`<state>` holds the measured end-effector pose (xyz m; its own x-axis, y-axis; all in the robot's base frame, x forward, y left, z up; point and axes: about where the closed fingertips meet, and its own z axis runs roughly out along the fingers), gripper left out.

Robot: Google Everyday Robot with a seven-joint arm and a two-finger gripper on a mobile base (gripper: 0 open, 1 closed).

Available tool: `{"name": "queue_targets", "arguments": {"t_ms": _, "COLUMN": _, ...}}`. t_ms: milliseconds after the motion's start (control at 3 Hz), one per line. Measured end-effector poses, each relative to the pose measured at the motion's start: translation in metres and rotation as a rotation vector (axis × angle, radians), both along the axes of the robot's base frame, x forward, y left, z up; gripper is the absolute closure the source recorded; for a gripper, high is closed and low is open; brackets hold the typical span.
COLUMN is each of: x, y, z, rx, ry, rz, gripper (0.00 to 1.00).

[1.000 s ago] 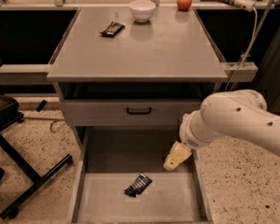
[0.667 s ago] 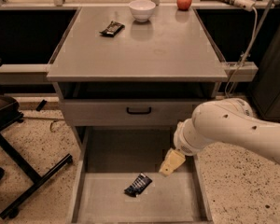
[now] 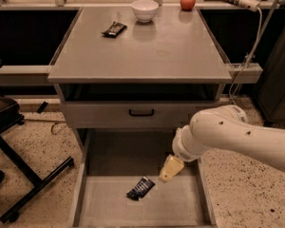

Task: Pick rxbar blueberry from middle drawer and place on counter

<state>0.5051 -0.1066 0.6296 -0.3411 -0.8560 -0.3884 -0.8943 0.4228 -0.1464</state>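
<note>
The rxbar blueberry (image 3: 140, 188), a dark blue-black wrapped bar, lies flat on the floor of the open middle drawer (image 3: 180, 208), left of centre. My gripper (image 3: 170, 170) hangs over the drawer from the white arm at the right. Its pale tip is just right of the bar and slightly above it, not touching. The grey counter (image 3: 152, 49) is the cabinet top above.
On the counter stand a white bowl (image 3: 145, 9), a brown-black wrapped bar (image 3: 114, 29) and a red apple (image 3: 187, 1). A grey drawer front with a black handle (image 3: 141, 112) sits above the open drawer. A black chair base (image 3: 19, 175) stands on the floor at left.
My arm and gripper have moved left and down into the drawer, closer to the bar. The bar has not moved.
</note>
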Motion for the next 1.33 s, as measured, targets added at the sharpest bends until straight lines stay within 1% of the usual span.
{"name": "queue_targets", "arguments": {"t_ms": 333, "x": 0.002, "y": 0.019, "z": -0.039, "rx": 0.007, "ry": 0.003, "rz": 0.031, "gripper": 0.00}}
{"name": "queue_targets", "arguments": {"t_ms": 667, "x": 0.002, "y": 0.035, "z": -0.082, "rx": -0.011, "ry": 0.006, "rz": 0.049, "gripper": 0.00}}
{"name": "queue_targets", "arguments": {"t_ms": 1000, "x": -0.003, "y": 0.039, "z": -0.142, "rx": -0.019, "ry": 0.071, "rz": 0.034, "gripper": 0.00}}
{"name": "queue_targets", "arguments": {"t_ms": 1333, "x": -0.003, "y": 0.039, "z": -0.142, "rx": -0.019, "ry": 0.071, "rz": 0.034, "gripper": 0.00}}
